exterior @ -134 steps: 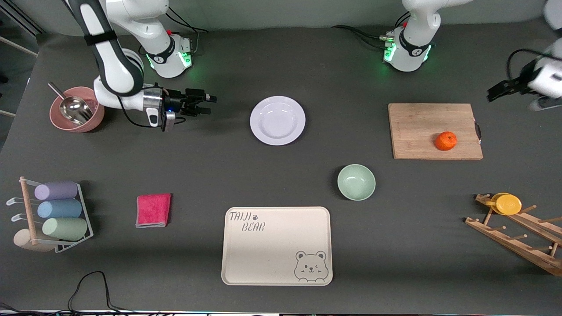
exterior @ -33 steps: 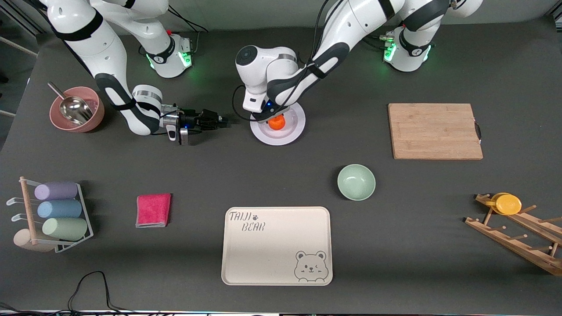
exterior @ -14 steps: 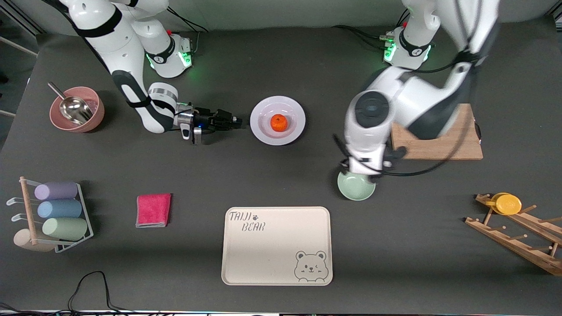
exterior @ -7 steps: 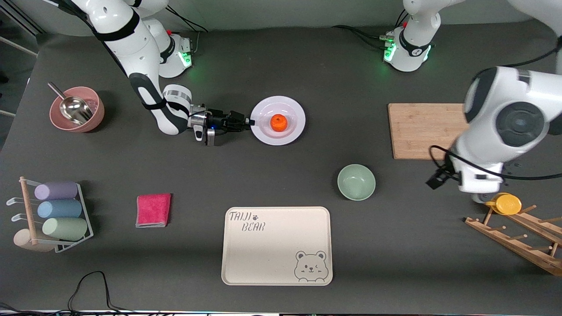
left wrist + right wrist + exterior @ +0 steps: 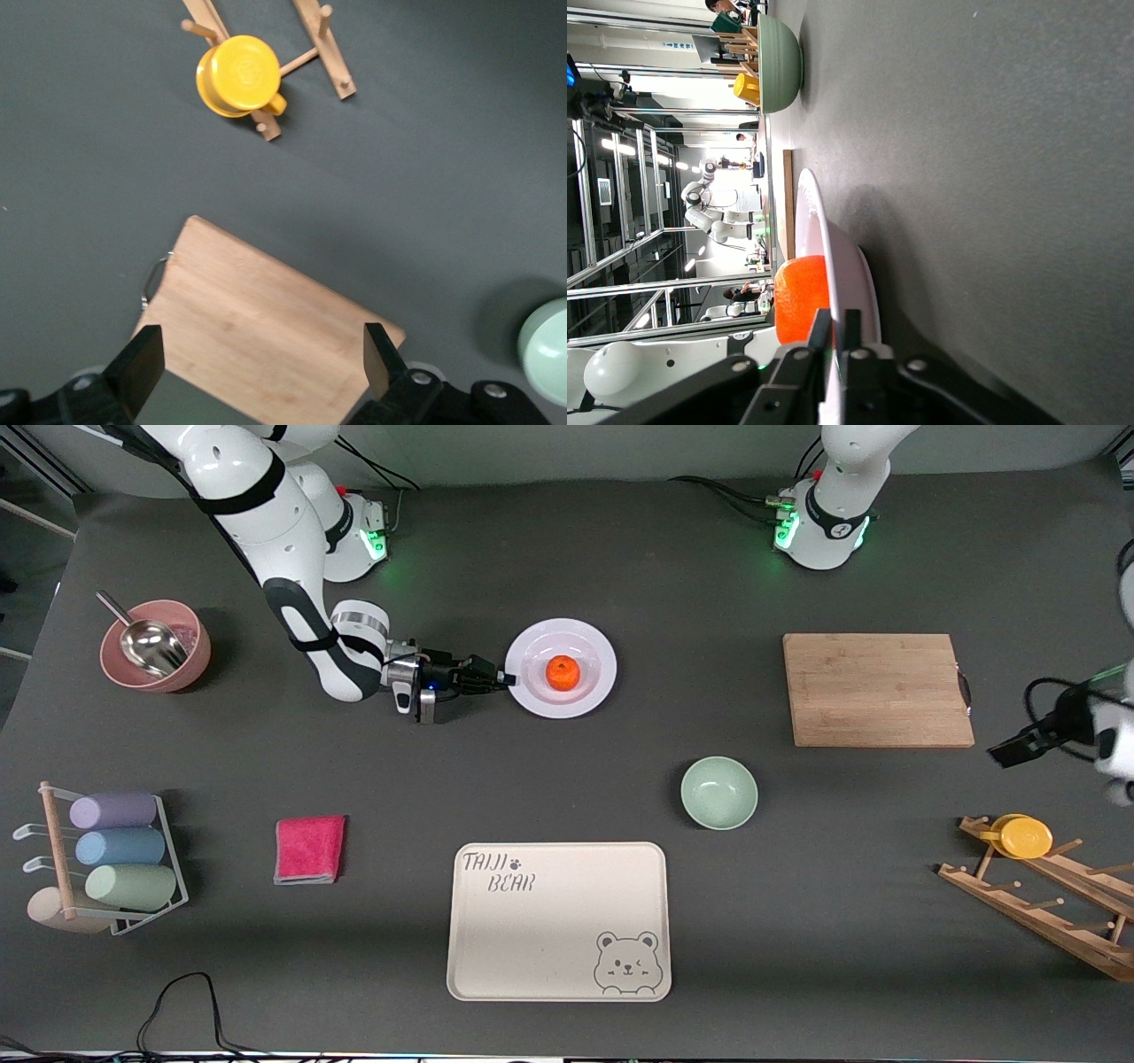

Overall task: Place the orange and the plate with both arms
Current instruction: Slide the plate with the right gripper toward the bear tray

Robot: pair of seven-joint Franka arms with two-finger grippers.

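Note:
The orange sits in the middle of the white plate. My right gripper lies low at the plate's rim on the right arm's side. In the right wrist view its fingers are pinched on the plate's rim, with the orange just past them. My left gripper hangs open and empty over the table at the left arm's end, beside the cutting board. The left wrist view shows its fingers wide apart above the board.
A pale-green bowl and a cream bear tray lie nearer the camera than the plate. A wooden rack with a yellow cup stands at the left arm's end. A pink bowl with a scoop, a red cloth and a cup rack stand at the right arm's end.
My right gripper has slid up to the plate and closed on its rim. My left arm has swung away from the plate, past the green bowl, to its end of the table.

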